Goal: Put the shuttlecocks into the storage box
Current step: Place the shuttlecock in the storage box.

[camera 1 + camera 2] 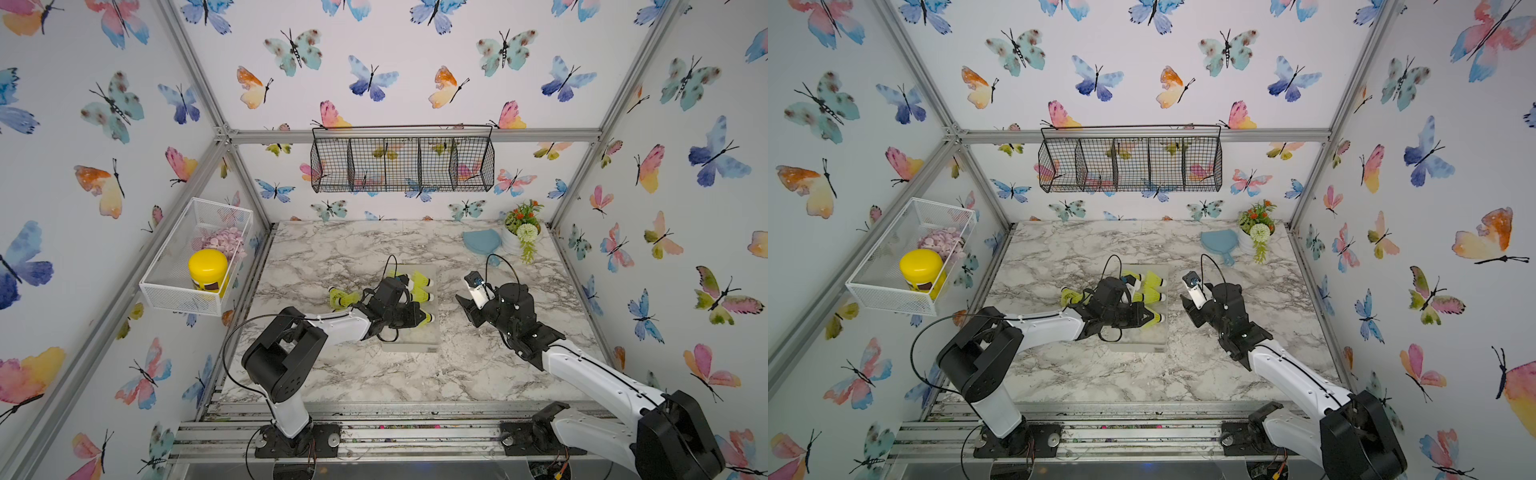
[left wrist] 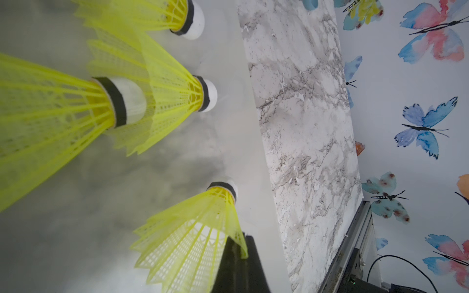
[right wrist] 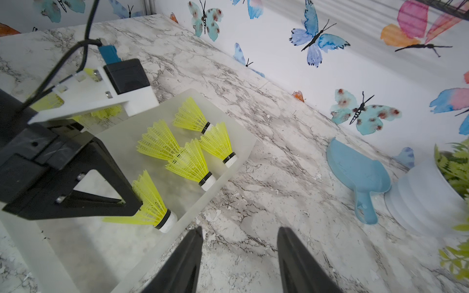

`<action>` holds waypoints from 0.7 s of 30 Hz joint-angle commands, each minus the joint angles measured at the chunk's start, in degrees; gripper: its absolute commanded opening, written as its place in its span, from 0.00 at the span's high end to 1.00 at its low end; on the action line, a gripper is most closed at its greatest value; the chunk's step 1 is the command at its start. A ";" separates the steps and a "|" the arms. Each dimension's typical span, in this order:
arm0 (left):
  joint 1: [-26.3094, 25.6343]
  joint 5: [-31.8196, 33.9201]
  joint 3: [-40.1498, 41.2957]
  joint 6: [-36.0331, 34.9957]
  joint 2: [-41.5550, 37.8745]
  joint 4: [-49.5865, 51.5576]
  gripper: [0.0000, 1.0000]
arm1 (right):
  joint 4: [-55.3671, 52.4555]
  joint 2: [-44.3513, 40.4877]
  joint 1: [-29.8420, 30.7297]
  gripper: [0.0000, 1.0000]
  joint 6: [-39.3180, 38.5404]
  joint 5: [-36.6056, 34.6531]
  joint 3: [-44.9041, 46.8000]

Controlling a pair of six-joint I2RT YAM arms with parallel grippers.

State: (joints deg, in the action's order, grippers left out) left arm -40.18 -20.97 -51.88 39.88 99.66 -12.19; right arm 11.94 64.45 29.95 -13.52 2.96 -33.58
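- The left tool (image 3: 133, 203) is pressed together on the skirt rim of the held shuttlecock (image 3: 154, 206). It sits low inside the storage box (image 1: 411, 340) at the box's 6 o'clock end. The shuttlecock's white tip is close to the 3 o'clock wall.
- To finish well, I would part the fingers only once the skirt rests on the box floor. Then lift straight up so the mesh skirt does not snag, keeping clear of the neighbours toward 12 o'clock.
- The right tool (image 3: 239, 230) is spread and carries nothing. It hovers over the bare bench (image 1: 374, 374) just beside the box's 3 o'clock side, where it seems safely out of the way.
- Four more shuttlecocks (image 3: 189, 162) lie on their sides in the box's 12 o'clock half, tips toward 3 o'clock, some skirts overlapping.
- Loose shuttlecocks lie on the bench just off the box's 9 o'clock side, probably the next picks.
- The white mesh basket (image 1: 178, 297) on the 9 o'clock wall holds a yellow-lidded jar (image 1: 208, 268) and pink pieces (image 1: 224, 241).
- The black wire basket (image 1: 403, 166) at 12 o'clock shows nothing inside.
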 commanded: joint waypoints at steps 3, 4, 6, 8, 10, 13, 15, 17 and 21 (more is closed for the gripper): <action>1.40 -2.27 -1.11 -0.24 1.83 -3.13 1.00 | -0.87 -0.48 -0.07 0.46 0.16 0.15 -0.21; 1.58 -2.53 -1.11 -0.15 2.07 -3.61 1.00 | -0.94 -0.38 -0.07 0.46 0.16 0.27 -0.25; 1.84 -3.25 -1.33 0.11 2.71 -4.26 1.00 | -1.05 -0.29 -0.07 0.46 0.23 0.36 -0.25; 1.86 -3.71 -1.68 0.22 3.47 -4.49 1.00 | -1.11 -0.34 -0.07 0.46 0.07 0.47 -0.34; 1.84 -4.14 -1.97 0.32 4.07 -4.77 1.00 | -1.22 -0.32 -0.07 0.46 -0.06 0.38 -0.45; 1.86 -4.09 -2.28 0.33 4.65 -4.71 1.00 | -1.53 -0.37 -0.07 0.46 -0.26 0.15 -0.43; 1.86 -3.81 -2.60 0.21 4.94 -4.35 0.98 | -1.66 -0.29 -0.07 0.46 -0.23 0.08 -0.43; 1.86 -3.66 -2.96 0.04 5.43 -3.93 0.95 | -1.75 -0.38 -0.07 0.46 -0.25 0.19 -0.43; 1.86 -2.87 -3.71 -0.48 5.91 -2.88 0.76 | -1.75 -0.48 -0.07 0.46 -0.33 0.15 -0.44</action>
State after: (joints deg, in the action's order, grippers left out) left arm -38.37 -23.79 -54.48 39.99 104.51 -15.84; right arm 11.51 64.45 29.95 -13.56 2.98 -33.58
